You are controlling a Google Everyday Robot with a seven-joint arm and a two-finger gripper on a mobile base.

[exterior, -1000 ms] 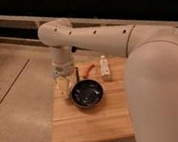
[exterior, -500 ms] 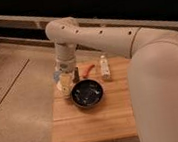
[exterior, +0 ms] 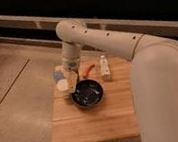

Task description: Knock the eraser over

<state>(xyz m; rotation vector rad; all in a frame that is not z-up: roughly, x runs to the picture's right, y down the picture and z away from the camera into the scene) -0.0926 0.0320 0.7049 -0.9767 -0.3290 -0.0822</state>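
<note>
The pale tan block at the left back of the worktop (exterior: 98,124) is part of my own hand, not the eraser, and it blurs into what hangs above it. In the picture it shows just beside the left rim of the dark bowl (exterior: 87,94), with a white round thing (exterior: 63,85) on its other side and a blue thing (exterior: 58,75) just behind that. The hand (exterior: 71,73) hangs there, pointing down; contact with the eraser cannot be confirmed, and I cannot tell whether the hand is apart or together. The arm (exterior: 97,36) drops steeply from the right. An orange thing (exterior: 87,68) and a small bottle (exterior: 104,67) stand further back to the right, clear of the hand. A careless sideways push could shove the bowl instead.
</note>
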